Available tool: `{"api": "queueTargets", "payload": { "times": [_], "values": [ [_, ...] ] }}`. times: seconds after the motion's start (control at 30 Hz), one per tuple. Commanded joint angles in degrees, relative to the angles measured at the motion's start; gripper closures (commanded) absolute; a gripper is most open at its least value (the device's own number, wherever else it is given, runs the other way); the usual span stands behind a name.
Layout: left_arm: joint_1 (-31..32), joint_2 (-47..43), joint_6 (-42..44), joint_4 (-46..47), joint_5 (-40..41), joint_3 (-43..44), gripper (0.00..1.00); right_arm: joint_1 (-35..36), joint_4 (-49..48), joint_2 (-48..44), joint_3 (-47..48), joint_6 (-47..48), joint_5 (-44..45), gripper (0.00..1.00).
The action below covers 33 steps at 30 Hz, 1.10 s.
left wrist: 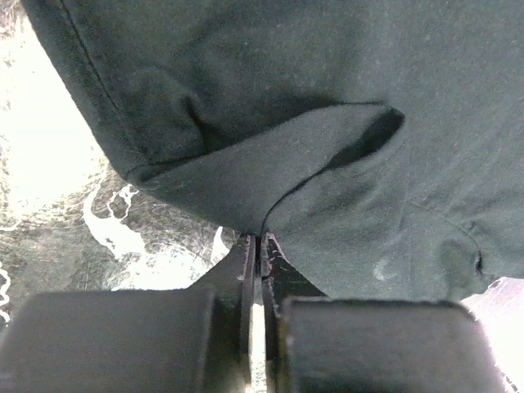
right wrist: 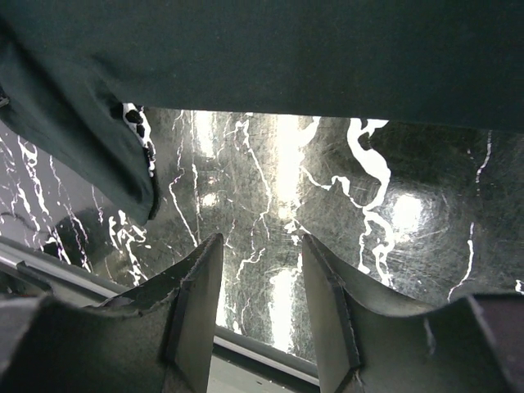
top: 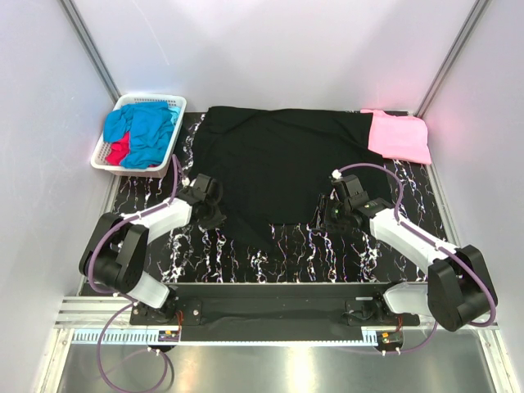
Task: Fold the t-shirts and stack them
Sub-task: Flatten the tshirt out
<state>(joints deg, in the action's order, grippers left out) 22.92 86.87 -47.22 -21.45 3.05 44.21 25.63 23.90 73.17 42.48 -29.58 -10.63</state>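
White slotted plastic basket (top: pixel 155 97) sat at the far left corner, black tabletop (top: pixel 286 258) with white marble veins caught glare, pale walls (top: pixel 270 49) stood on three sides, ribbed aluminium rail (top: pixel 90 309) and brushed metal sheet (top: pixel 286 368) lay along the near edge

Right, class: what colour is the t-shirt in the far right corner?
The t-shirt is pink; top external view.

A large black t-shirt (top: pixel 278 168) is spread across the middle of the dark marbled bench (top: pixel 286 262), and a pink t-shirt (top: pixel 399 135) is laid flat at its far right corner, touching its edge. A white basket (top: pixel 152 100) is set at the far left, filled with a crumpled blue t-shirt (top: pixel 147 131) and a red t-shirt (top: pixel 119 152). The left pincer (top: pixel 214 214) is placed at the black t-shirt's near left edge, the right pincer (top: pixel 321 217) at its near right edge
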Motion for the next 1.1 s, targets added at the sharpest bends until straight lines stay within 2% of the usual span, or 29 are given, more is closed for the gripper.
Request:
{"api": "queueTargets", "payload": {
  "times": [0.0,0.1,0.27,0.53,0.83,0.93,1.07],
  "values": [
    [-0.2,-1.1,0.1,-2.5,1.5,1.5,1.0,0.7,0.4,-1.4,1.6,0.4,2.0,0.5],
    [-0.1,-3.4,0.0,-3.9,2.0,1.1,1.0,0.6,0.6,-1.8,1.5,-0.2,3.9,0.5],
    [-0.1,-11.0,0.1,-7.5,3.0,-0.5,1.0,0.6,3.3,-2.5,2.6,-3.5,14.4,0.49],
    [-0.1,-22.6,0.7,-13.7,3.6,-3.9,1.0,0.6,10.3,3.2,7.9,-5.9,24.9,0.48],
    [-0.1,-33.4,-1.3,-18.6,2.2,-7.5,1.0,-0.2,14.6,5.0,11.1,-10.1,37.0,0.44],
    [0.0,-37.8,-2.2,-20.7,2.7,-8.5,1.0,-3.7,17.3,6.1,13.0,-11.6,40.3,0.45],
    [-0.1,-43.1,-2.6,-25.1,3.7,-8.8,1.0,-12.5,14.1,5.1,11.6,-9.3,35.7,0.45]
  ]
}}
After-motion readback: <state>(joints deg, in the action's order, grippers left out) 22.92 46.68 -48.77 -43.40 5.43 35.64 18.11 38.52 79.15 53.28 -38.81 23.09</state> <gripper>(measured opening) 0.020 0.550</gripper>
